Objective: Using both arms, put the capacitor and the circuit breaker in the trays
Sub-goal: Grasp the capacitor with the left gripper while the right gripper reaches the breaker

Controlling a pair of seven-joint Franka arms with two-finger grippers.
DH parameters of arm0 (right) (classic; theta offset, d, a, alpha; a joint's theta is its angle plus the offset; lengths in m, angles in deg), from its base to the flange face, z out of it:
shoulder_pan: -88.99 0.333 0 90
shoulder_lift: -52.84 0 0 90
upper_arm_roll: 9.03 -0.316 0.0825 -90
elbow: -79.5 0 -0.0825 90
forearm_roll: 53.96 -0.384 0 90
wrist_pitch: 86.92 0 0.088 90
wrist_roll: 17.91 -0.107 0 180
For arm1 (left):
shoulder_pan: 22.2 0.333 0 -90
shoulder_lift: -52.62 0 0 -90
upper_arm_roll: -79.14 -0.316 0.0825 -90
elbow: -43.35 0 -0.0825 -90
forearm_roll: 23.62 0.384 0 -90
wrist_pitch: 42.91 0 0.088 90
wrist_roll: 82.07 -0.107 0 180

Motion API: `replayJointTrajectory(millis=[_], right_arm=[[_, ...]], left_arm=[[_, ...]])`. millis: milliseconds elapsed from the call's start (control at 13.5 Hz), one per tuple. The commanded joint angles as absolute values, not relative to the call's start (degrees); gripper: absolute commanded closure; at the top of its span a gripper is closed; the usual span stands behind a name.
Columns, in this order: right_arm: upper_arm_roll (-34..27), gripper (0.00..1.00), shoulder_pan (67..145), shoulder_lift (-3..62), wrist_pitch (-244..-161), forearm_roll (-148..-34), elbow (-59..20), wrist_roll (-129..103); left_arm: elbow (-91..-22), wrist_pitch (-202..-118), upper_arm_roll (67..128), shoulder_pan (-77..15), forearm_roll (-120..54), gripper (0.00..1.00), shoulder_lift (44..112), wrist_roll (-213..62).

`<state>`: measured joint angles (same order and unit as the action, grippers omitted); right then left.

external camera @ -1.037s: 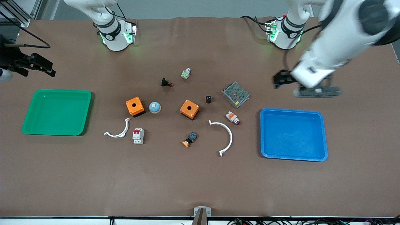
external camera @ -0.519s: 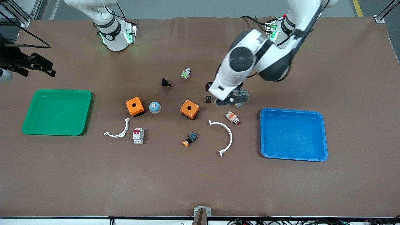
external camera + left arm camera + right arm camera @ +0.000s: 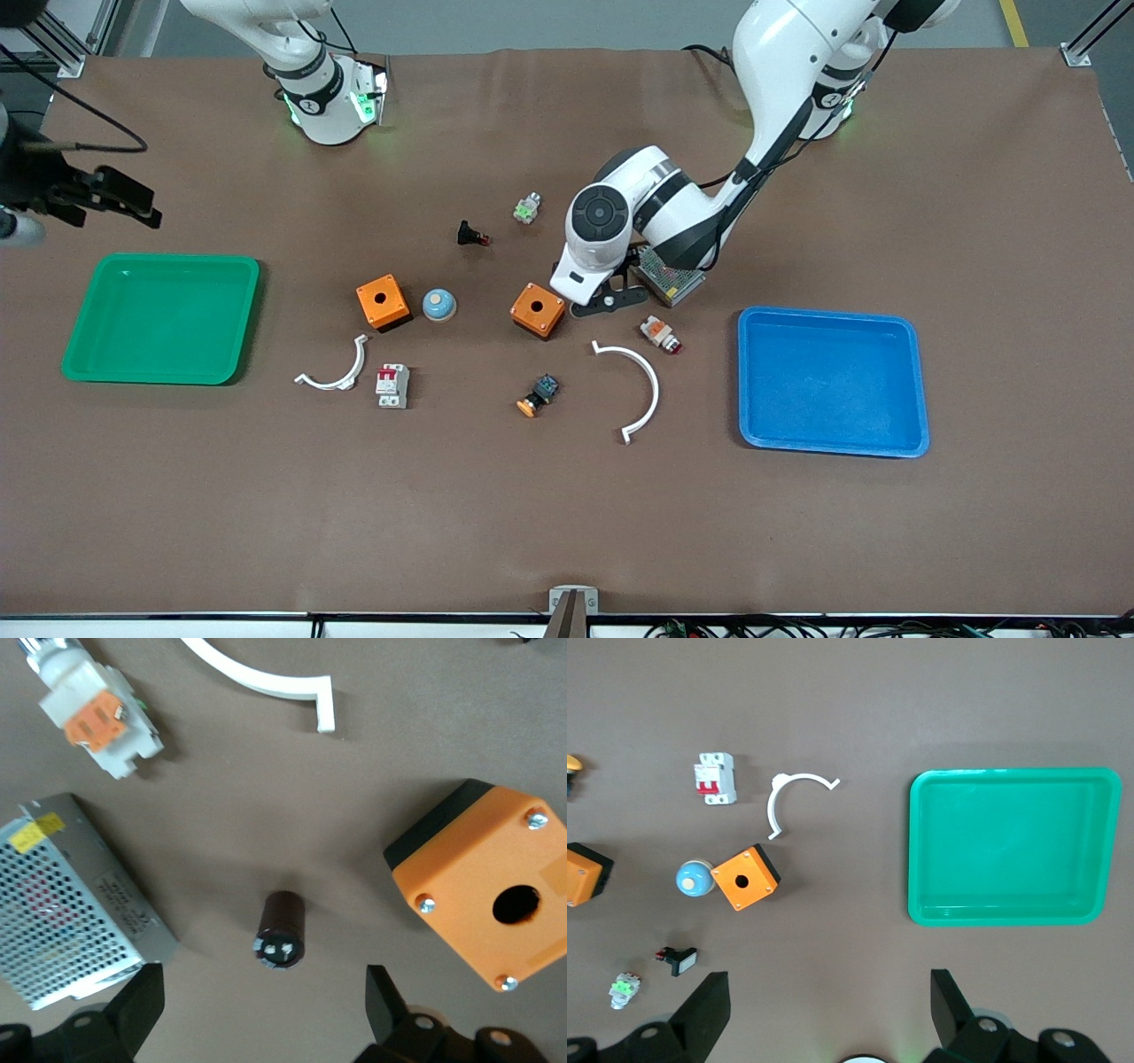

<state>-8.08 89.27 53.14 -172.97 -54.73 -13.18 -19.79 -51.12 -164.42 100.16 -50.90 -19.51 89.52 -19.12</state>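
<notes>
Front view, nearest first: the small white-grey circuit breaker (image 3: pixel 392 385) with red toggles lies on the brown table (image 3: pixel 567 514), beside a curved white plastic clip (image 3: pixel 337 370). Farther back, the left gripper (image 3: pixel 261 1014) hangs wide open over the tiny black cylindrical capacitor (image 3: pixel 282 929), between an orange box (image 3: pixel 537 310) and a perforated metal box (image 3: pixel 62 895). The right gripper (image 3: pixel 828 1014), also wide open, waits above the table near the green tray (image 3: pixel 161 317).
</notes>
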Motion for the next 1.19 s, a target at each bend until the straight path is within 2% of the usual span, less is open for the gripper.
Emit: replayJointTrajectory(millis=[0, 148, 519, 815, 889, 963, 1111], right_arm=[[-8.77, 0.00, 88.20, 46.53, -174.36, -53.61, -10.59, -19.14], [-8.94, 0.00, 88.90, 42.91, -176.04, -51.50, -9.97, -19.23], [-9.12, 0.00, 92.49, 42.64, -182.35, -55.70, -14.70, -26.93], [-9.21, 0.00, 101.71, 40.72, -199.38, -57.47, -24.46, -36.80], [-9.21, 0.00, 102.95, 38.62, -202.64, -57.47, -24.82, -37.07], [-9.21, 0.00, 103.57, 36.60, -204.94, -57.47, -24.83, -37.07], [-9.21, 0.00, 105.15, 33.78, -210.64, -57.47, -26.40, -37.16]], left_arm=[[-50.34, -166.22, 99.80, -52.52, -18.08, 0.00, 90.58, -16.24], [-51.22, -166.92, 99.80, -52.97, -17.29, 0.00, 91.37, -16.15], [-53.67, -169.73, 99.80, -52.88, -15.01, 0.00, 91.64, -16.15], [-54.91, -172.55, 99.71, -52.53, -14.04, 0.01, 92.17, -16.15], [-54.91, -172.55, 99.71, -52.53, -14.04, 0.08, 92.17, -16.15], [-54.91, -172.55, 99.71, -52.44, -14.12, 0.21, 92.17, -16.06], [-55.26, -172.55, 99.71, -52.35, -14.04, 0.39, 92.25, -16.06]])
